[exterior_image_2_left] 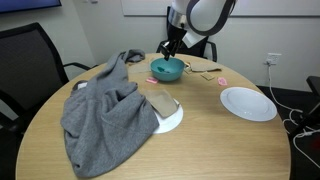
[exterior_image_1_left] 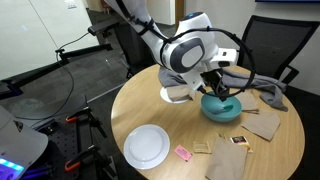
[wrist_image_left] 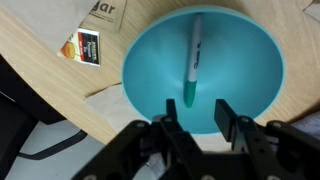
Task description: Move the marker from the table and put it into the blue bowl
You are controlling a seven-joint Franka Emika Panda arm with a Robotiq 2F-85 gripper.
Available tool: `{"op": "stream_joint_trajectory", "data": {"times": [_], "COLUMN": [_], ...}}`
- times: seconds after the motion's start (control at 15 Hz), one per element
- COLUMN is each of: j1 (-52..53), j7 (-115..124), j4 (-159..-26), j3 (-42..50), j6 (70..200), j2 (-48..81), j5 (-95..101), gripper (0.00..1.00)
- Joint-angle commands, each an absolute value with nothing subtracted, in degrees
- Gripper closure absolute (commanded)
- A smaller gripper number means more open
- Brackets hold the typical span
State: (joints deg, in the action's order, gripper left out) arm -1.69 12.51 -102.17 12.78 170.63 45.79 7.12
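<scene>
Pale wood, round and wide, the worktop (exterior_image_2_left: 200, 150) stands in an office with black mesh chairs behind it. Nearest the camera in an exterior view, a crumpled grey cloth (exterior_image_2_left: 105, 110) sprawls on the near side of the round, shallow teal-blue bowl (exterior_image_2_left: 167, 69). A flat white round plate (exterior_image_2_left: 248, 103) lies well off to one side of that bowl.

Inside the bowl, in the wrist view, lies the small thin green marker (wrist_image_left: 192, 60), stretched along the inner slope with one end toward the centre. A small printed packet (wrist_image_left: 85, 47) sits on the wood just outside the bowl's rim.

Directly over the bowl hangs the black two-fingered pincer (wrist_image_left: 197, 128), its fingers spread with nothing between them and apart from the marker below. By my reading the drop is done (the marker is where the task wants it), so what remains is withdrawal. That calls for a straight lift clear of the bowl's rim, without nudging the bowl.

Beyond the bowl, the white jointed robot arm (exterior_image_1_left: 190, 50) arches over from the far edge, its wrist bent so the pincer points down into the bowl.
</scene>
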Motion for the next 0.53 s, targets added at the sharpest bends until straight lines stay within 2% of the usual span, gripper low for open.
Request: {"op": "stream_joint_trajectory", "data": {"times": [0.0, 0.2, 0.47], "j1": [-0.65, -0.43, -0.1], "j7": [11.5, 11.73, 11.88], "j4": [-101.32, -103.57, -106.63], "j3": [14.03, 14.46, 15.1], "j6": [170.98, 171.75, 172.15], "j2": [46.12, 43.0, 37.68], "j5": [5.39, 5.13, 4.42], "gripper": [0.24, 0.02, 0.0]}}
